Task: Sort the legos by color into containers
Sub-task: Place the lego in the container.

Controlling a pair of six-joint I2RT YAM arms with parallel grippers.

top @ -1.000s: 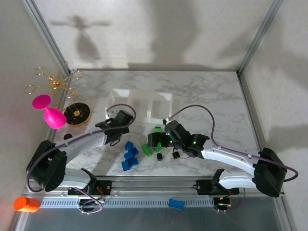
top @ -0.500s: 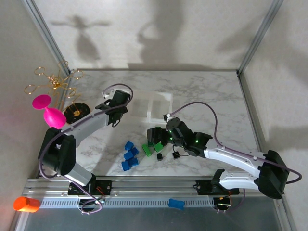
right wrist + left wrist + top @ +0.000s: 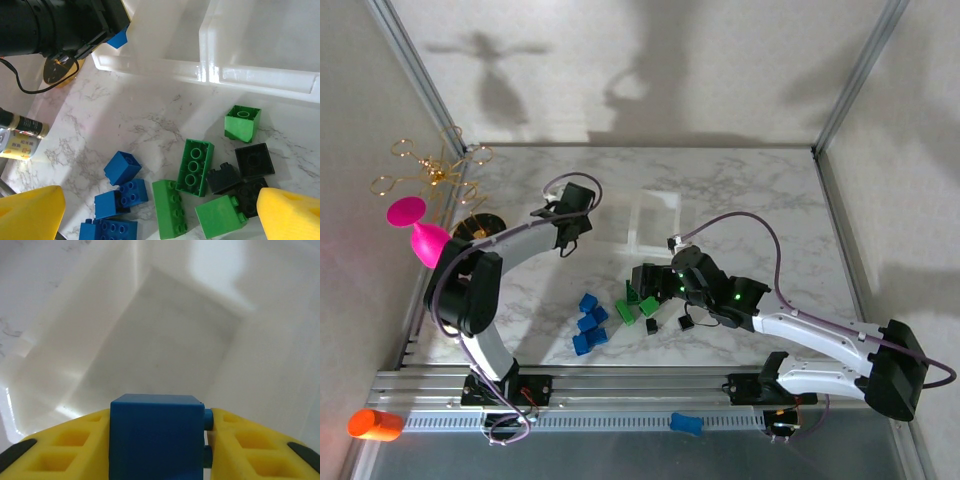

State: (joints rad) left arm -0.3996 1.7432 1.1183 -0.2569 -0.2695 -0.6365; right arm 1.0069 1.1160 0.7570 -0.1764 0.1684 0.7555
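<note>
Two arms reach out over a white marble-veined table (image 3: 750, 190) that is boxed in by plain pale walls (image 3: 620, 60) and slanting aluminium posts (image 3: 415, 70); soft grey shadows fall across the back wall. The left gripper (image 3: 159, 445) has its yellow fingers closed on a blue brick (image 3: 119, 38), which it holds over the left-hand compartment of the containers (image 3: 165, 67), close to that compartment's near left corner. The containers, clear with bright whitish rims, sit on the marble towards the middle of the table, and glare washes them out from above. The right gripper (image 3: 161, 200) hovers with its fingers spread wide and holds nothing, above the loose pile just in front of the containers. In that pile the green bricks (image 3: 195, 167) and black bricks (image 3: 254, 160) lie mixed and touching, with one green brick a little apart nearer the container wall. The other blue bricks (image 3: 121, 167) cluster to the left of them. At the table's left edge stand a gold wire ornament (image 3: 430, 170), a pink object (image 3: 430, 245) and a round black and gold dish (image 3: 480, 228). An orange cylinder (image 3: 375, 424) and a rounded blue piece (image 3: 686, 424) lie along the metal rail (image 3: 620, 420) by the arm bases
</note>
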